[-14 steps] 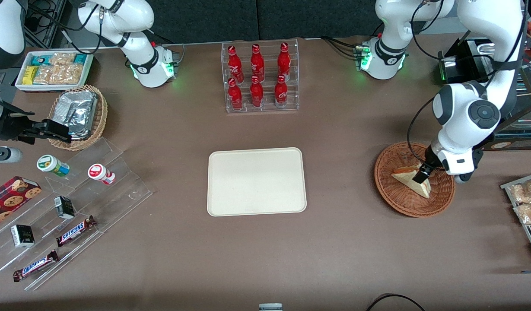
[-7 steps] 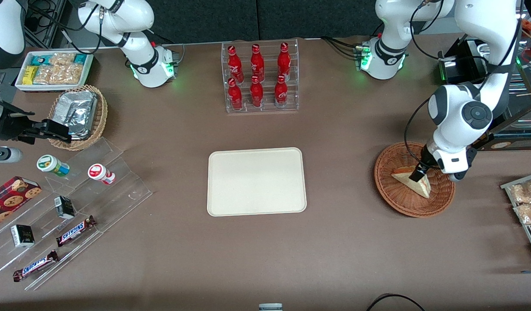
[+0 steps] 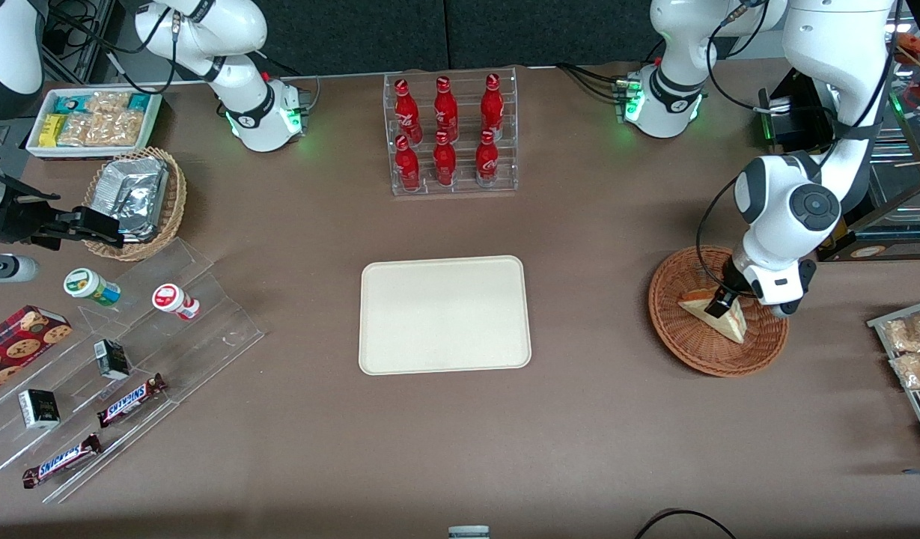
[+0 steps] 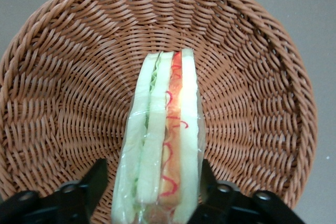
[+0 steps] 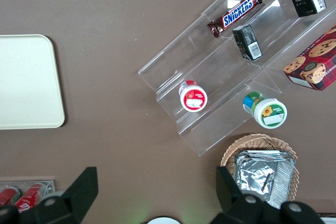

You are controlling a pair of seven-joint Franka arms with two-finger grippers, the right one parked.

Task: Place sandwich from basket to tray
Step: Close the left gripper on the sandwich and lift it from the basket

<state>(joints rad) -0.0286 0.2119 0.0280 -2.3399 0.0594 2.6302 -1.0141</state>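
The sandwich [image 3: 730,322], a wrapped white-bread wedge with green and red-orange layers, stands on edge in the reddish-brown wicker basket [image 3: 692,348] toward the working arm's end of the table. My left gripper [image 3: 720,303] is down in the basket, open, with one finger on each side of the sandwich. In the left wrist view the sandwich [image 4: 163,140] runs between the black fingers [image 4: 97,179] over the basket weave [image 4: 63,103]; one finger is close against the wrapper, the other a little apart. The cream-white tray [image 3: 445,314] lies bare at the table's middle.
A clear rack of red bottles [image 3: 451,135] stands farther from the camera than the tray. At the parked arm's end are a tan foil-packet basket [image 3: 134,202], a white snack box [image 3: 93,120] and an acrylic stand [image 3: 130,359]. Snack packets [image 3: 909,352] lie beside the basket.
My left arm's wrist has shifted slightly toward the tray and the gripper has settled over the sandwich. The sandwich and basket have not moved.
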